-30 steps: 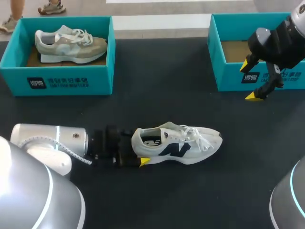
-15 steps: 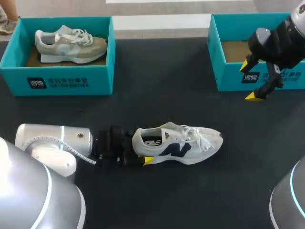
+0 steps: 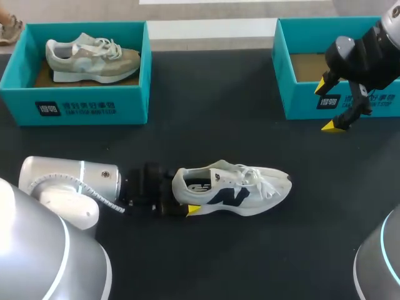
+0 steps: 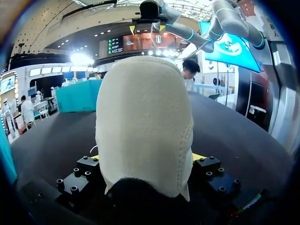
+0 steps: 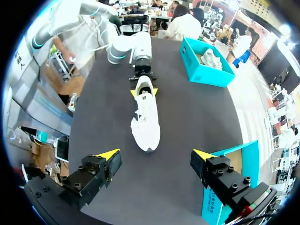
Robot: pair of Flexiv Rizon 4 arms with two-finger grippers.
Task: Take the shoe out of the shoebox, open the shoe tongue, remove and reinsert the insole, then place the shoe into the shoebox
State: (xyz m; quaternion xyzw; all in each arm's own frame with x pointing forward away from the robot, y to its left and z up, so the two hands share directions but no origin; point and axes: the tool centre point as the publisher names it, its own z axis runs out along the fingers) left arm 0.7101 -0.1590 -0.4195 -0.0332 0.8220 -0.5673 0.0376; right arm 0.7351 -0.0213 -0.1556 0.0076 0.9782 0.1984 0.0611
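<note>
shoe x2 | shoebox x2 | hand x2, likely; left mostly hidden

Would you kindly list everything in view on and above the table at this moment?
white shoe: one, white with a dark side logo, on its sole mid-table, heel toward the left arm.
grey shoe: one, grey-beige, inside the left shoebox.
left shoebox: one, teal, open, far left of the table.
right shoebox: one, teal, open, far right; no shoe shows in it.
table: one, black.
left arm: one, silver, low at the near left.
left pincer: one, black with yellow tips, shut on the white shoe's heel.
right arm: one, dark, over the right shoebox.
right pincer: one, black with yellow tips, open, before the right shoebox.
</note>
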